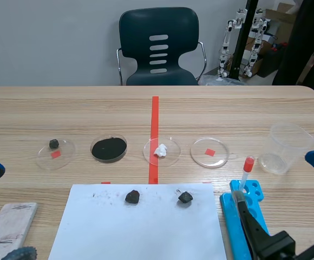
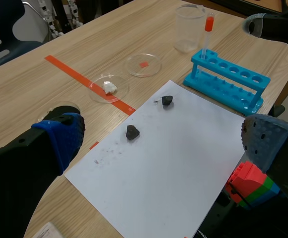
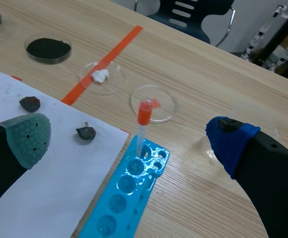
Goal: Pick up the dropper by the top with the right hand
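Currently, item by item, for your reference.

Dropper (image 3: pixel 141 126): clear stem, red bulb (image 3: pixel 144 112) on top. It stands upright in the end hole of the blue rack (image 3: pixel 121 196), at the end nearest the petri dishes. Nothing grips it.

Right gripper (image 3: pixel 129 140): spread wide, empty. The grey-green pad (image 3: pixel 29 136) hangs over the white paper (image 3: pixel 59 198) on one side. The blue pad (image 3: pixel 228 141) hangs over bare table on the other. The dropper sits ahead of the gap, roughly centred.

Left gripper (image 2: pixel 164 139): also spread wide and empty, left of the paper and well apart from the rack. You do not need it for this step.

Neighbours:
- A plastic beaker (image 1: pixel 284 147) stands near the rack on the blue pad's side.
- A clear dish (image 3: pixel 164 106) with a red mark lies just behind the bulb.
- A dark lump (image 3: pixel 86 133) lies on the paper beside the rack.

Step in hand, as I judge it: approach and grasp, not yet begun.

Recommended handling:
- Keep the bulb centred between your pads as you advance.
- Come in level with the red bulb, not the stem.
- Narrow the opening before the final approach, so the blue pad misses the beaker.
- Close gently; the bulb is likely soft and will squash.
- Lift straight up along the stem, or the rack may tip or drag.
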Controlling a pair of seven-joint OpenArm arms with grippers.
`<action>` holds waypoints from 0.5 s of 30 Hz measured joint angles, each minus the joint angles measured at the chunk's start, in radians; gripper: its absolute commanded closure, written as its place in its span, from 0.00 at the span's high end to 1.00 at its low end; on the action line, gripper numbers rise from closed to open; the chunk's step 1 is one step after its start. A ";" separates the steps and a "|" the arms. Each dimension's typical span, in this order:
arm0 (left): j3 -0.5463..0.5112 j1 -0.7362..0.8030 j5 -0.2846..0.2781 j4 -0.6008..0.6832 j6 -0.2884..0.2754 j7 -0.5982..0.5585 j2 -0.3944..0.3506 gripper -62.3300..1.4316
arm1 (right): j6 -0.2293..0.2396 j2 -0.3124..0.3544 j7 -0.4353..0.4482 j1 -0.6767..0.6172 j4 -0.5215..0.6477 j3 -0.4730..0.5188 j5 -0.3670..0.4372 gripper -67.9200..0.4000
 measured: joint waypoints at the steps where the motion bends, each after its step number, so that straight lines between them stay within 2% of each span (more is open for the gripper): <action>1: 0.000 0.000 0.000 0.000 0.000 0.000 0.000 1.00 | -0.010 0.000 0.005 -0.003 -0.002 0.000 0.000 1.00; 3: 0.000 0.000 0.000 0.000 0.000 0.000 0.000 1.00 | -0.026 0.000 0.017 -0.004 -0.014 0.000 0.000 1.00; 15: 0.000 0.000 0.000 0.000 0.000 0.000 0.000 1.00 | -0.025 0.000 0.170 -0.002 -0.156 0.000 0.000 1.00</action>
